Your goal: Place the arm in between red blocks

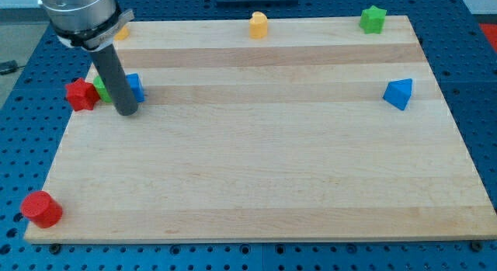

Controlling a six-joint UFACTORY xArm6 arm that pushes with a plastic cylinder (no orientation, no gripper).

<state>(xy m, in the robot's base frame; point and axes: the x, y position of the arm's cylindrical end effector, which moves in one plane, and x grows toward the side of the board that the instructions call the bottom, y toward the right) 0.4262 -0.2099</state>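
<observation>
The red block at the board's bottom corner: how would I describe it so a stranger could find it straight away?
Start at the wooden board and follow it to the corner at the view's bottom left. There, alone at the very edge, stands the red cylinder. The other red block, a star, sits higher up in a cluster beside my tip.

A pale wooden bench (264, 170) made of lengthwise planks fills most of the frame, its grain running left to right under even, soft light. Around it on every side shows a blue metal base plate (466, 38) dotted with rows of small holes. In the upper left corner lies a strip of grey floor (15, 22).
</observation>
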